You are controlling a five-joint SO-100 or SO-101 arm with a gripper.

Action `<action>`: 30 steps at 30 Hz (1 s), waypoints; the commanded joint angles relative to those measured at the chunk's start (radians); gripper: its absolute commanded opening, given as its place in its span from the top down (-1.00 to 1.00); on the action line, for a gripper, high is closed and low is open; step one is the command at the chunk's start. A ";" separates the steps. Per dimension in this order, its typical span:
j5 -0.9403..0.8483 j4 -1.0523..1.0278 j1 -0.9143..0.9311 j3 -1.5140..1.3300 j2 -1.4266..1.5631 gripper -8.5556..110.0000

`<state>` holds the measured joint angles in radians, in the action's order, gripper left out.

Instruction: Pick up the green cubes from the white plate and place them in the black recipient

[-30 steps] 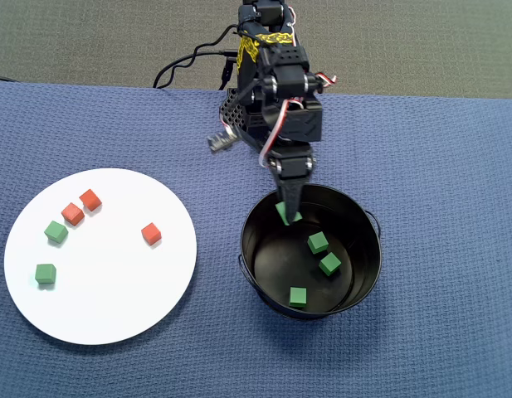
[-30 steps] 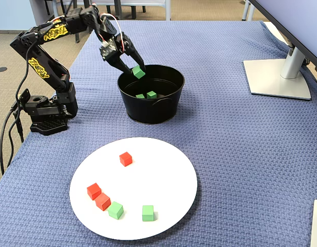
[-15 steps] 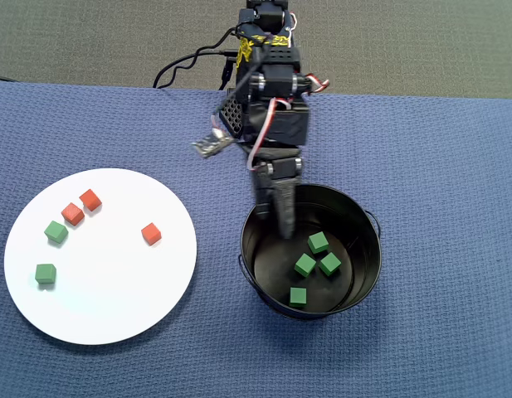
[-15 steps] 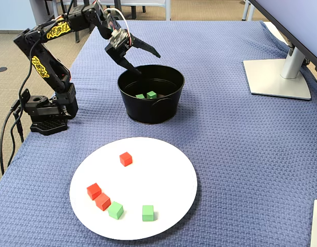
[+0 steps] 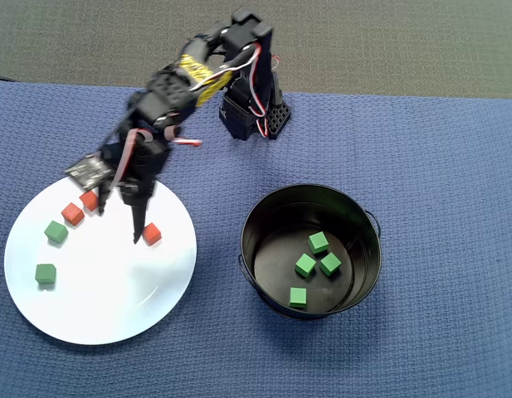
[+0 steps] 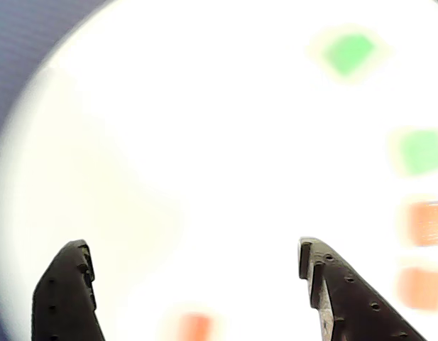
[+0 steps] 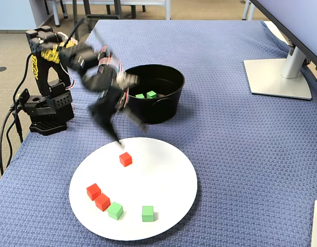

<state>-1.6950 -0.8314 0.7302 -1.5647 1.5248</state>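
Two green cubes lie near the left edge of the white plate in the overhead view. In the fixed view the same two green cubes sit at the plate's near rim. Several more green cubes rest on the floor of the black recipient. My gripper hangs open and empty above the plate, its fingers both to one side of a red cube. The wrist view shows my gripper with jaws wide apart and two blurred green cubes ahead to the right.
Two more red cubes lie close together on the plate beside the upper green cube. The arm's base stands at the table's far edge in the overhead view. A monitor stand occupies the right side of the blue cloth.
The green cube I held over the bucket has dropped inside it. My arm has swung from the bucket to above the plate, with the gripper open.
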 commanded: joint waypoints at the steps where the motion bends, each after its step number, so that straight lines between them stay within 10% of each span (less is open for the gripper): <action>1: -0.149 0.026 0.107 0.155 -0.095 0.33; 30: -0.382 0.081 0.169 0.339 -0.422 0.37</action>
<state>-2.0325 -0.7685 0.9035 -1.2947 1.1014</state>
